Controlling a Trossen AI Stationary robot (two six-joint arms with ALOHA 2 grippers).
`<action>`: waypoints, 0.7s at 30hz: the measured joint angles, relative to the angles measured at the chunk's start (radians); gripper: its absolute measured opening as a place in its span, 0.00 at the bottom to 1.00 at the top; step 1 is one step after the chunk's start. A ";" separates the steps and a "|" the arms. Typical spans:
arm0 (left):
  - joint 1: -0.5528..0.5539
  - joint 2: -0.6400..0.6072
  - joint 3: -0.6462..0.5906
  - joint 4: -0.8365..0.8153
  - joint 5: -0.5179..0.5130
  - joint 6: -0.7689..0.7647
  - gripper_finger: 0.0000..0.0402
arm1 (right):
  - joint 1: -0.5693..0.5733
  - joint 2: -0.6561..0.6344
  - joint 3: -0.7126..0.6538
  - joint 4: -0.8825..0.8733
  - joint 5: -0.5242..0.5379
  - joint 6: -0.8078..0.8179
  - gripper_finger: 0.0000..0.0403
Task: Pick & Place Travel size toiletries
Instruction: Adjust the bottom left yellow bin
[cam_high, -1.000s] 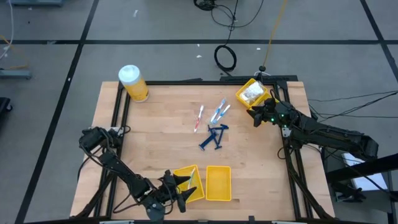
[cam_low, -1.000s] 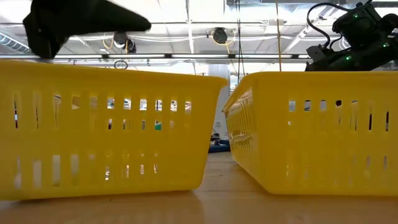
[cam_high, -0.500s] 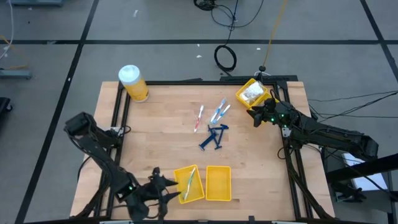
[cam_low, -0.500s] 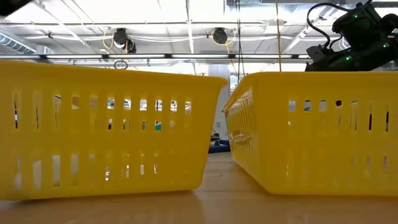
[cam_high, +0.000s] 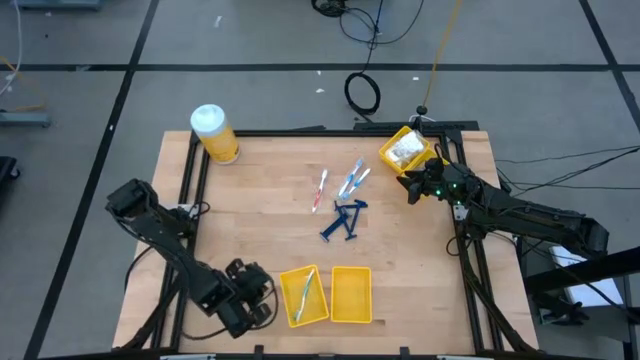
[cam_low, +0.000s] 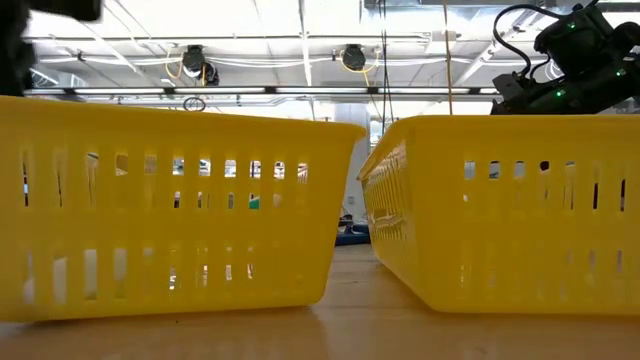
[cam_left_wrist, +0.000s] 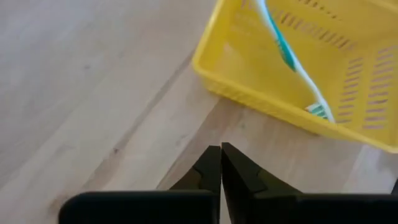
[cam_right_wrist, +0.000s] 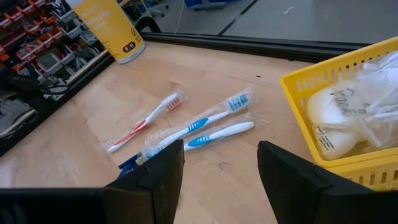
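Note:
Wrapped toothbrushes, one red (cam_high: 319, 190) (cam_right_wrist: 146, 121) and two blue (cam_high: 353, 178) (cam_right_wrist: 205, 124), lie flat mid-table beside dark blue razors (cam_high: 343, 219). A green-and-white toothbrush (cam_high: 306, 291) (cam_left_wrist: 292, 56) lies slanted in the left yellow bin (cam_high: 290, 312) (cam_left_wrist: 249, 87). Clear packets (cam_right_wrist: 360, 109) fill a yellow bin (cam_high: 403, 150) at the far right. My left gripper (cam_high: 262, 303) (cam_left_wrist: 221, 163) is shut and empty over bare wood just left of the left bin. My right gripper (cam_high: 410, 186) (cam_right_wrist: 221, 168) hovers open and empty by the packet bin.
A second yellow bin (cam_high: 351, 294) stands right of the first near the front edge; both fill the low view (cam_low: 180, 210). A big yellow jar with a white lid (cam_high: 214, 133) (cam_right_wrist: 109, 28) stands at the far left corner. Bare wood spans the left half.
My left gripper has drawn back from over the left bin toward the table's left edge, tipping more steeply downward, and has shut on nothing. The green-and-white toothbrush stays in the bin.

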 joint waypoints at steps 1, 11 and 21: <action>0.014 0.011 0.000 0.014 0.010 0.009 0.03 | 0.000 0.000 0.000 0.000 0.000 0.000 0.48; 0.148 0.127 0.000 0.149 0.098 0.080 0.02 | 0.000 0.000 0.000 0.000 0.000 -0.001 0.48; 0.206 0.136 0.000 0.228 0.096 0.158 0.02 | 0.000 0.000 0.000 0.000 0.000 -0.003 0.48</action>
